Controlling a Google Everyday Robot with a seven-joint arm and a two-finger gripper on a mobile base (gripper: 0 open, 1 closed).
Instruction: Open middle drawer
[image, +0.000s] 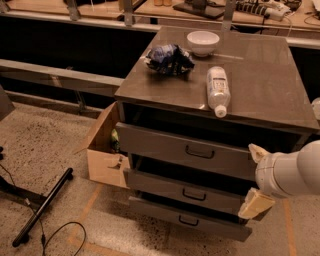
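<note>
The grey cabinet (260, 85) has three drawers, each standing a little out in steps. The middle drawer (165, 186) has a low grey front with a small dark loop handle (191, 195) at its centre. The taller top drawer (160, 145) is above it and the slim bottom drawer (210, 226) below. My gripper (256, 177) is at the right end of the drawer fronts, level with the middle drawer and right of its handle. Its two cream fingers (256, 204) are spread apart, with nothing between them.
On the cabinet top lie a crumpled blue bag (169, 58), a white bowl (203, 42) and a plastic bottle (218, 90) on its side. An open cardboard box (105, 150) stands against the cabinet's left side. A black bar (44, 206) and a cable (65, 232) lie on the floor.
</note>
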